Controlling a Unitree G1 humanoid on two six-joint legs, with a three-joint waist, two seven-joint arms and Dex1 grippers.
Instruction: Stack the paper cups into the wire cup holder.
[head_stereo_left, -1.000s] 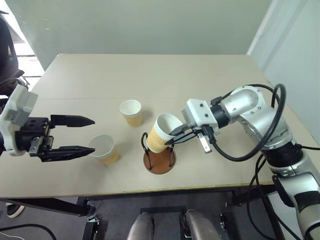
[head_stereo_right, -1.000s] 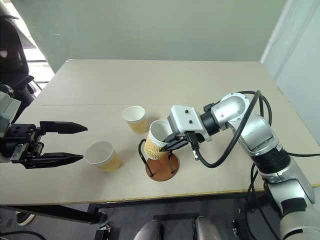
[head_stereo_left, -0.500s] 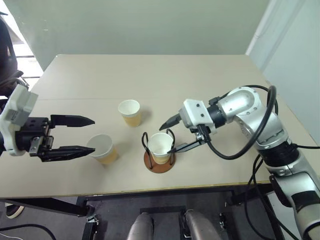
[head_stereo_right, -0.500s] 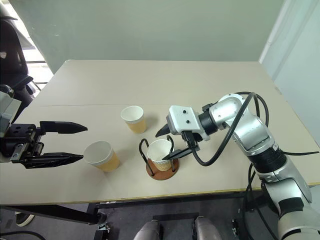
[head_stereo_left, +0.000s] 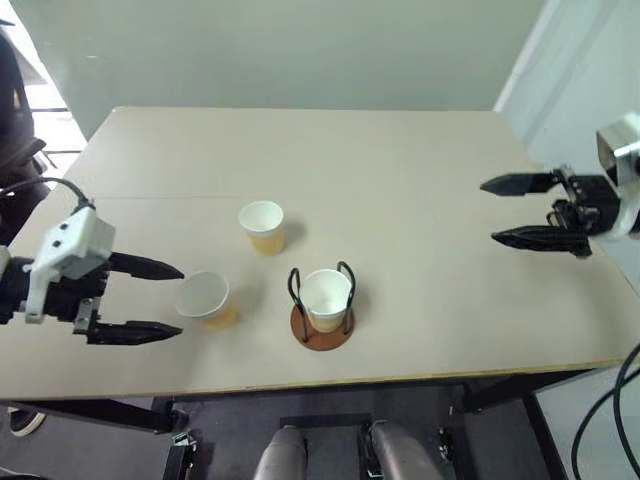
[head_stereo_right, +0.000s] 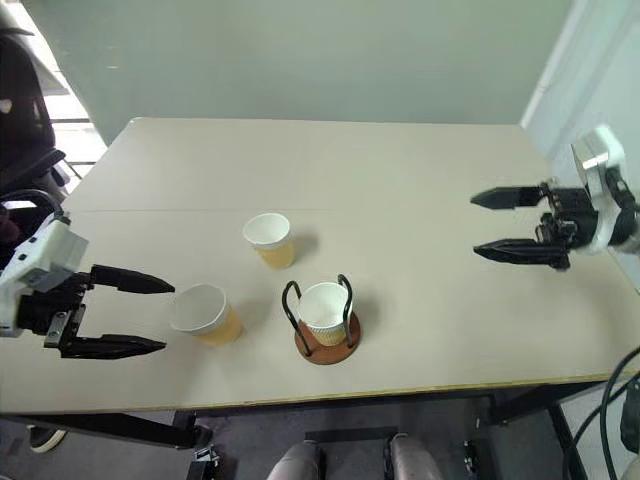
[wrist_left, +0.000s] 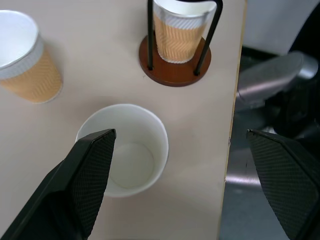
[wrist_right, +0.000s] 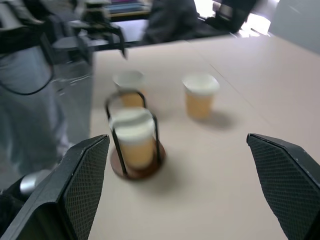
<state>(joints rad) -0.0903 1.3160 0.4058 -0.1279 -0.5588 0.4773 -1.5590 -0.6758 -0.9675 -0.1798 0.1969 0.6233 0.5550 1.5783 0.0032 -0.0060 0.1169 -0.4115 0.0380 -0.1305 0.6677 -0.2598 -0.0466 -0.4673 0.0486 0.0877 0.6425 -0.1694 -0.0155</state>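
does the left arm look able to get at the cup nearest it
Probably yes. The left tool is open right beside that cup, which stands upright and apart from the other loose cup and the holder; nothing sits between them.

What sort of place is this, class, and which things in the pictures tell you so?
Probably an indoor lab or office test room: a plain beige table against a bare pale wall, set only with paper cups and a wire cup holder, and dark office chairs behind in the right wrist view.

The paper cups (wrist_left: 31, 63) have ribbed tan walls and smooth white insides. The wire cup holder (wrist_left: 176, 66) has thin black wire and a matt reddish-brown base. The surface (head_stereo_left: 400, 170) is matt beige.
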